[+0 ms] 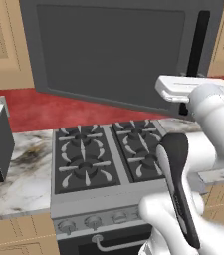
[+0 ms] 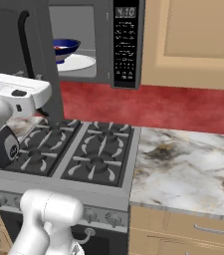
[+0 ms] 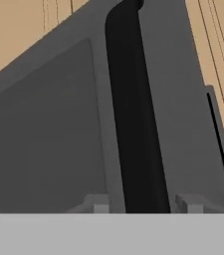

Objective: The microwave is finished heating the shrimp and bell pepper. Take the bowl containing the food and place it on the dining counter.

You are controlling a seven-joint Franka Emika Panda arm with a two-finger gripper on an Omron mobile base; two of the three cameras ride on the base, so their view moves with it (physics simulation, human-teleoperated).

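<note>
Gripper astride microwave door handle (fingertips mostly cropped).

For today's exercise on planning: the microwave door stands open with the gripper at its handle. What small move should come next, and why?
Probably back the gripper off the black handle: its fingertips straddle the bar, the microwave door is swung wide, and the bowl sits exposed on the turntable.
</note>
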